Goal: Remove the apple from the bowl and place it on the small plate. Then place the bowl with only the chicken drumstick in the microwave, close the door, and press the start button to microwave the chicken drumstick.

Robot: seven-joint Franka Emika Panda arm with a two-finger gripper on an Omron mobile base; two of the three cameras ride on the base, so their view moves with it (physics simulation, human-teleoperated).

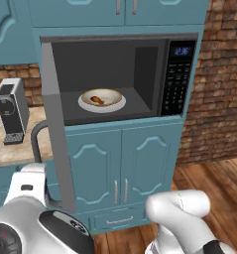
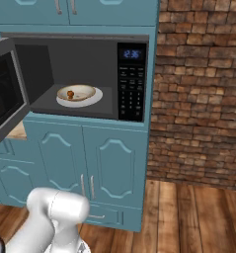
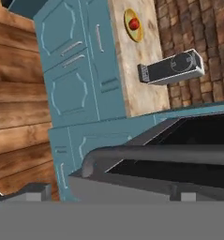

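Bowl (image 1: 101,100) with drumstick (image 1: 96,99) sits inside the microwave (image 1: 125,74); apple (image 3: 134,24) plated off to my left; door (image 3: 160,164) open, start unpressed; my gripper's (image 3: 111,196) spread I cannot tell, probably near the handle.

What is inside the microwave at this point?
In the microwave the bowl sits on a flat white disc, holding the chicken drumstick. The bowl covers the disc's centre.

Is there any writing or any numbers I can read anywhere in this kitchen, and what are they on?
Blue display at the top of the black keypad panel of the large grey-framed microwave: glowing blue digits, too blurred to read for sure.
Keypad buttons below it: small pale marks, too small to read.
Small grey coffee machine: no text that can be read.
Nothing else carries words or signs.
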